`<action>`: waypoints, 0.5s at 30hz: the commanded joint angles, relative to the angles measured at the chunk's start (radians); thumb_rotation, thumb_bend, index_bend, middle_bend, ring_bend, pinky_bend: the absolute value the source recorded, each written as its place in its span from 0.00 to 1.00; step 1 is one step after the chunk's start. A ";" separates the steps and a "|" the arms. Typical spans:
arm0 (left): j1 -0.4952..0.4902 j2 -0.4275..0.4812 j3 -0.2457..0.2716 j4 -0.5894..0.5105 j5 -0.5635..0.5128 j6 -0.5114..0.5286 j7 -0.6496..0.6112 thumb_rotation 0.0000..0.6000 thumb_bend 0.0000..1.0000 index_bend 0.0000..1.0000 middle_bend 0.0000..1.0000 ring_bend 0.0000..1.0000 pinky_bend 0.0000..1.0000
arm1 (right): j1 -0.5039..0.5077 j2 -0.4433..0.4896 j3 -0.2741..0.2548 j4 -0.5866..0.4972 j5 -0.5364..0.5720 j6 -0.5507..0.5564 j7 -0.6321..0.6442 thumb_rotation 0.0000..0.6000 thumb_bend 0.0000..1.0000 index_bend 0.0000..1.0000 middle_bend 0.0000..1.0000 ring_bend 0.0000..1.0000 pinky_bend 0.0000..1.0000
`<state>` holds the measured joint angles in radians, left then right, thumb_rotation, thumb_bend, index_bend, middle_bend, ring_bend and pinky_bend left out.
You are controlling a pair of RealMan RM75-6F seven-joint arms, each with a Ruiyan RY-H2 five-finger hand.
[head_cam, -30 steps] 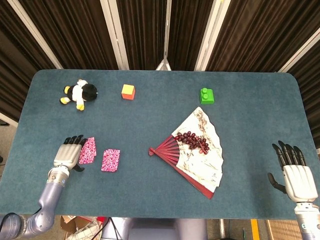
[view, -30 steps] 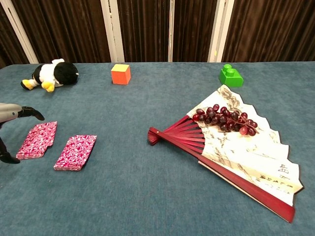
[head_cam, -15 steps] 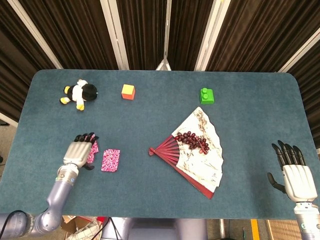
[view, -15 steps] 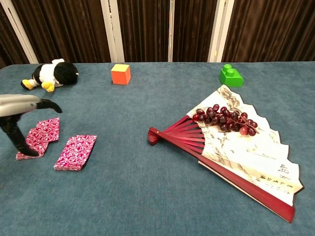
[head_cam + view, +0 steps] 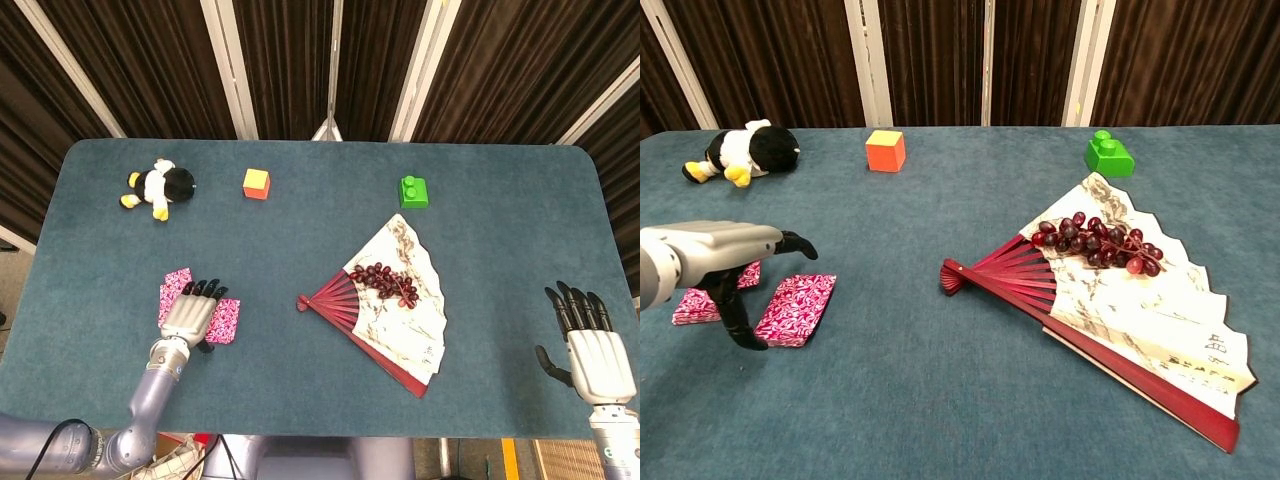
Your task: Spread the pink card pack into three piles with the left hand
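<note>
The left hand (image 5: 190,316) hangs over two pink card piles (image 5: 795,308), its fingers spread and holding nothing. The right hand (image 5: 594,348) rests open too.

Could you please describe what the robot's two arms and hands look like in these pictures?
The left hand and right hand each have a silver-grey back and black fingers. The left forearm is smooth, rounded grey-blue metal, with a black cable near the elbow. Little of the right arm shows.
</note>
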<state>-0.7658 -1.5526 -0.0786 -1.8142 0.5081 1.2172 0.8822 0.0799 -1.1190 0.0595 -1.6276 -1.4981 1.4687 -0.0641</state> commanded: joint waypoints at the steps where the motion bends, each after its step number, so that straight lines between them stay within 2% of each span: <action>1: -0.007 -0.013 -0.003 0.011 -0.013 0.001 0.006 1.00 0.12 0.13 0.00 0.00 0.01 | 0.000 0.000 0.000 -0.001 0.001 0.000 0.000 1.00 0.37 0.00 0.00 0.00 0.05; 6: -0.015 -0.031 -0.010 0.033 -0.029 0.003 0.013 1.00 0.13 0.20 0.00 0.00 0.01 | -0.001 0.001 0.001 -0.002 0.004 -0.001 0.003 1.00 0.37 0.00 0.00 0.00 0.05; 15: -0.021 -0.057 -0.012 0.060 -0.027 0.003 0.005 1.00 0.30 0.40 0.00 0.00 0.01 | 0.000 0.002 0.001 -0.002 0.004 -0.002 0.006 1.00 0.37 0.00 0.00 0.00 0.05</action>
<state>-0.7867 -1.6069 -0.0919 -1.7564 0.4789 1.2191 0.8877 0.0796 -1.1170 0.0607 -1.6295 -1.4941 1.4670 -0.0582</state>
